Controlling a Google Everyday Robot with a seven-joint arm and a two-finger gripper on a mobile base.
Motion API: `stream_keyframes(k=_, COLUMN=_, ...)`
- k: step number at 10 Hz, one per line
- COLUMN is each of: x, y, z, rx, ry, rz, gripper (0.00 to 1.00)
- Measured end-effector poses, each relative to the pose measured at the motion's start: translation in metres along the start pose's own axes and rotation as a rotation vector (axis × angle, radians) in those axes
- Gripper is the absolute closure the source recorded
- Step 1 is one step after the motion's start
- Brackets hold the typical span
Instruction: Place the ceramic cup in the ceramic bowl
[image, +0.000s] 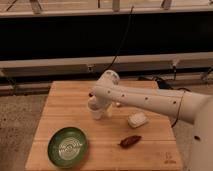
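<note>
Your gripper (96, 104) is at the cup (95, 114) near the middle of the table (65, 100), up and right of the bowl (68, 146). It is open and does not grip the cup.
</note>
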Motion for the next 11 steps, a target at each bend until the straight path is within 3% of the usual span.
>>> stream_keyframes(k=11, x=0.007, y=-0.004, z=0.023, rx=0.002, ry=-0.046, rz=-0.018, gripper=0.20)
